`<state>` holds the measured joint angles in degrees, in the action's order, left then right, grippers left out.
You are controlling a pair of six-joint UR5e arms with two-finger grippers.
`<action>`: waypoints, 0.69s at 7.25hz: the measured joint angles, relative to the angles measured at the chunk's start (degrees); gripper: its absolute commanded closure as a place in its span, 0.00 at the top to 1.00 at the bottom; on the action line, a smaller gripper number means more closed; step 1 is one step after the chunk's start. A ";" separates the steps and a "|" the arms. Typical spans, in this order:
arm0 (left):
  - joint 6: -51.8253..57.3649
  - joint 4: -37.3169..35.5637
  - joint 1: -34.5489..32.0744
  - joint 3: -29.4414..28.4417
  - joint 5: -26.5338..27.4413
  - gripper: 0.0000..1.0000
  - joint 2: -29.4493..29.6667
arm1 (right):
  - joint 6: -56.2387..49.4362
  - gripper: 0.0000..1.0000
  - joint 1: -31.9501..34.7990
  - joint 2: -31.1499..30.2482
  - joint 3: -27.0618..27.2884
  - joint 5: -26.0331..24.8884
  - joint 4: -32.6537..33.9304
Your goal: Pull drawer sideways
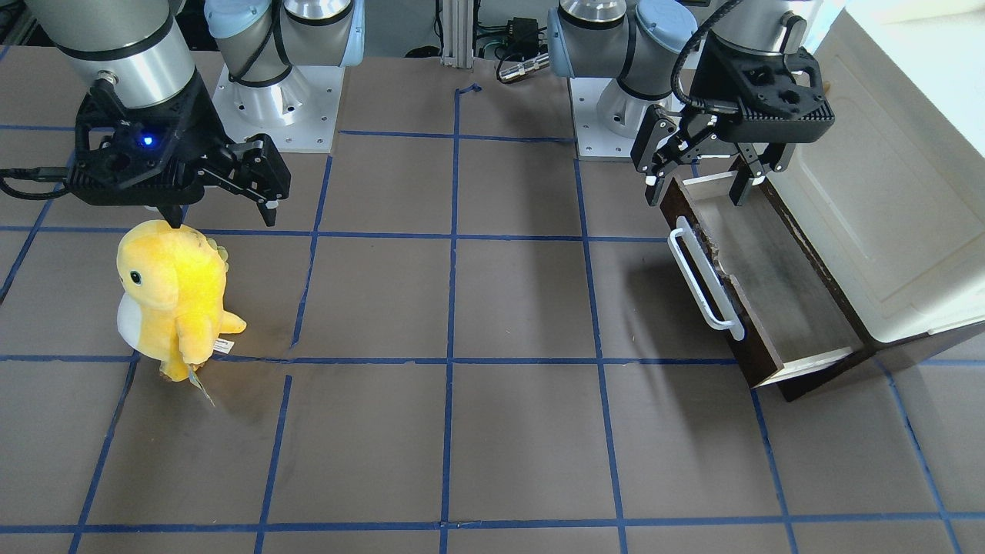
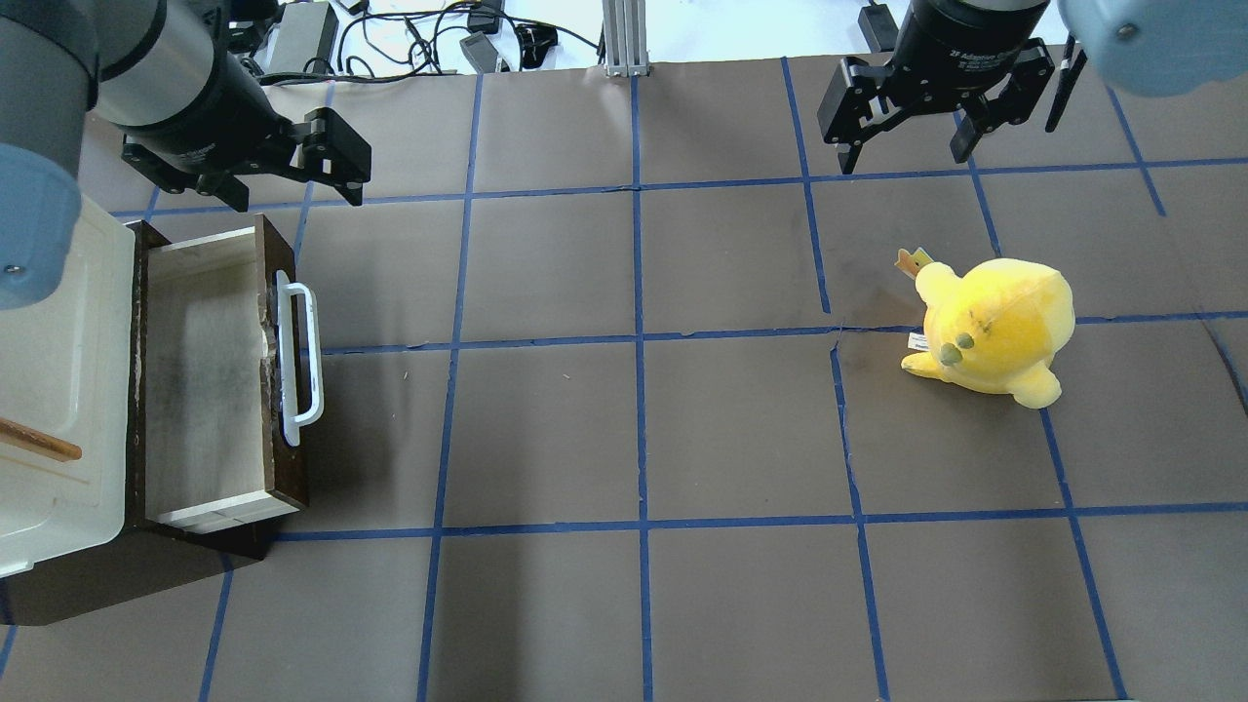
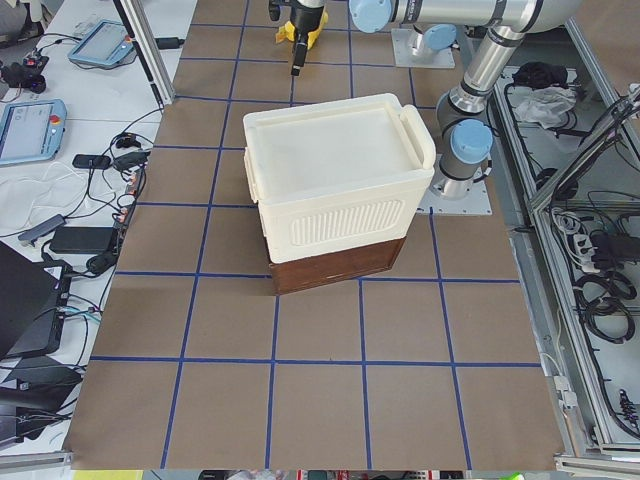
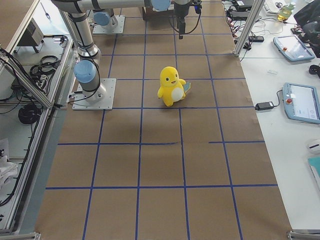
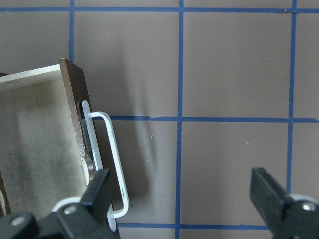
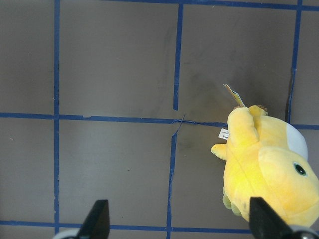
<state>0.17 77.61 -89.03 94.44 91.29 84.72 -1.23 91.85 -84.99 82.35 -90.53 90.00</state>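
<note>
The drawer (image 2: 200,370) stands pulled out sideways from the base of the cream cabinet (image 2: 49,390). Its dark brown front carries a long white bar handle (image 2: 297,356), and its greyish floor is bare. It also shows in the front view (image 1: 777,285) and the left wrist view (image 5: 35,149). My left gripper (image 2: 292,195) is open and empty, above the drawer, with one finger (image 5: 99,194) over the handle (image 5: 112,164). My right gripper (image 2: 904,159) is open and empty, far off on the other side.
A yellow plush toy (image 2: 994,327) stands on the mat below my right gripper (image 1: 223,219). The cabinet's top door has a small brown wooden handle (image 2: 39,444). Blue tape lines grid the brown mat. Cables lie beyond the table's far edge.
</note>
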 measured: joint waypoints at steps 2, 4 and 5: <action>0.11 0.03 0.05 -0.24 -0.08 1.00 -0.02 | 0.00 1.00 0.00 0.00 0.00 0.00 0.00; 2.59 1.29 0.23 -0.52 -0.04 1.00 -0.04 | 0.00 1.00 0.00 0.00 0.00 0.00 0.00; 3.78 1.84 0.27 -0.63 0.00 1.00 -0.06 | 0.00 1.00 0.00 0.00 0.00 0.00 0.00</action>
<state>3.95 79.44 -88.76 93.82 91.28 84.67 -1.23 91.84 -84.99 82.35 -90.53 90.00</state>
